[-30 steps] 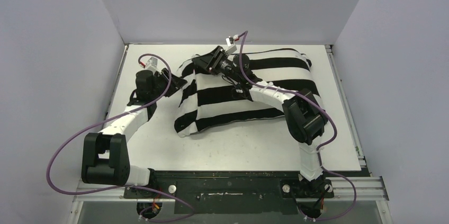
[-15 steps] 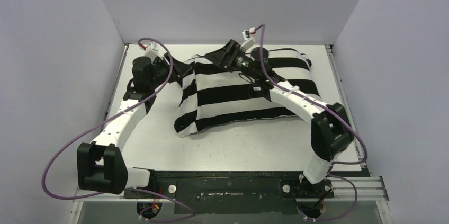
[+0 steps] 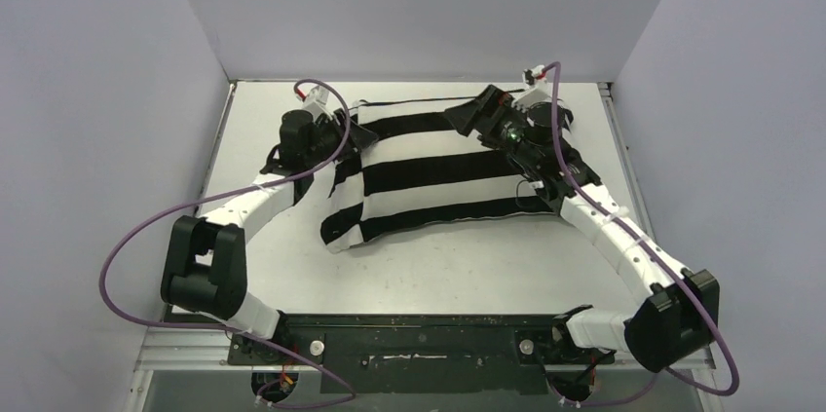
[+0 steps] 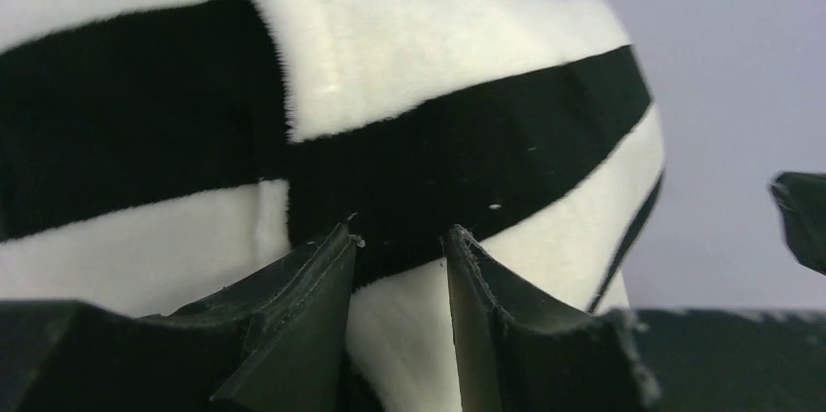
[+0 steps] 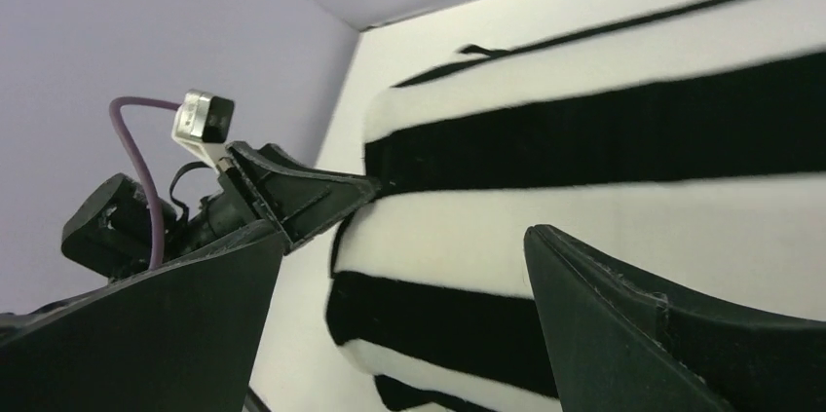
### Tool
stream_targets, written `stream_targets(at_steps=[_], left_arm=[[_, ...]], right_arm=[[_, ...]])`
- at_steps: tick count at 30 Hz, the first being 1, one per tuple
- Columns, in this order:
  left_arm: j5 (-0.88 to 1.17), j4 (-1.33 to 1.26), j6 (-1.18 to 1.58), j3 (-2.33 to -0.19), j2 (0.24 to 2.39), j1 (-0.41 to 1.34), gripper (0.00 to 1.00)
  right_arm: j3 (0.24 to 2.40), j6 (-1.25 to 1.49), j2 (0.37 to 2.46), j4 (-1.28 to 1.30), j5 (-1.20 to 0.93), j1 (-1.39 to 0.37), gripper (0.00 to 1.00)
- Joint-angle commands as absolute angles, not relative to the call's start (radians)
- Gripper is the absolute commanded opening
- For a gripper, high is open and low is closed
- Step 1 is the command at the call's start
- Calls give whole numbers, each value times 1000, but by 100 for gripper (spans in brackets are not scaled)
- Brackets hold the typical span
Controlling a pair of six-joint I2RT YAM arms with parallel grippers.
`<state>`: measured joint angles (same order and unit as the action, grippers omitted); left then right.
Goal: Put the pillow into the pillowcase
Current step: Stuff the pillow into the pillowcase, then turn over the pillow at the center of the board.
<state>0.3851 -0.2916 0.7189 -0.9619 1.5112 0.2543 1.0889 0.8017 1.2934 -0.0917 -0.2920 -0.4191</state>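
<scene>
The black-and-white striped pillowcase [image 3: 448,173] lies plump and bulging on the white table; the pillow itself is hidden from every view. My left gripper [image 3: 362,136] is at the case's far left corner. In the left wrist view its fingers [image 4: 399,235] are part open around a fold of the striped pillowcase [image 4: 409,61], with white fabric between them. My right gripper [image 3: 466,115] hovers over the far edge, right of centre. Its jaws [image 5: 404,237] stand wide open above the pillowcase [image 5: 604,207], holding nothing.
The table [image 3: 438,266] is boxed in by grey walls at the left, back and right, with a metal rail [image 3: 633,188] along its right edge. Purple cables loop from both arms. The left arm's wrist [image 5: 282,188] shows in the right wrist view.
My right gripper has opened, let go of the case's far left corner and swung right along the far edge. My left gripper moved right to that corner.
</scene>
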Motion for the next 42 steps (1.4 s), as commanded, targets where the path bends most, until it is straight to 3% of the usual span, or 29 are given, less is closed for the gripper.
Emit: stream_targets(at_steps=[1,10,15,18,21,23,29,35,42], left_arm=[[341,-286,687,-944,1530,241,38],[322,-125,655,-1074,1404,220,42],[153,145,524,-1049,1251,215,55],[58,205,543,-947,1139,204,61],[20,238,594,-830,1037,198,77],[25,246,618,-749,976,198,80],[-107,276,830,-564,870,200,76],[-140,268,1034,-470,865,202,72],[-102,125,1071,-340,909,204,75]], right_arm=[[1070,775,1151,192,-96,-366,100],[1107,1010,1006,679,324,-326,100],[1117,1173,1022,983,465,-316,100],[1036,1229,988,1002,472,-299,100],[960,1254,948,1000,480,-252,100],[921,1260,930,996,484,-187,100],[800,1143,912,816,338,137,99],[620,1050,943,539,-35,534,94],[547,1083,1116,298,-280,709,91]])
